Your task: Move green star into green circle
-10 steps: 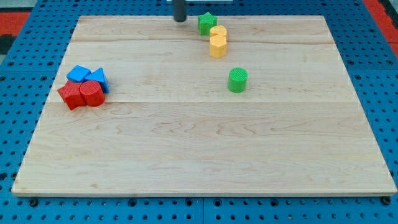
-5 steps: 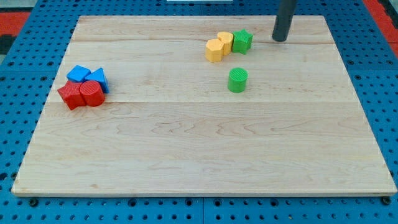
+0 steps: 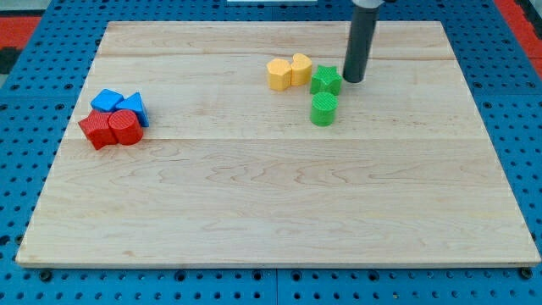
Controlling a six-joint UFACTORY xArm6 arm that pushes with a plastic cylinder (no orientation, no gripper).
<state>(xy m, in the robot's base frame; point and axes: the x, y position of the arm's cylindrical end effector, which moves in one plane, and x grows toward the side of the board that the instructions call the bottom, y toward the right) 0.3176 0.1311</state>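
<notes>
Up near the view's top, right of centre on the pale wooden desk [image 3: 254, 203], the small green star-shaped block [image 3: 325, 80] sits just above the green cylinder block [image 3: 323, 109], looking about touching it. It's probably light, rigid and slidy, so a nudge on its upper-right side should do. No claw on this arm, nothing held: the dark rod's tip [image 3: 352, 80] sits right against the star's right side. Two yellow blocks [image 3: 288, 72] crowd its left. Red and blue blocks [image 3: 115, 119] sit far left, no bother.
</notes>
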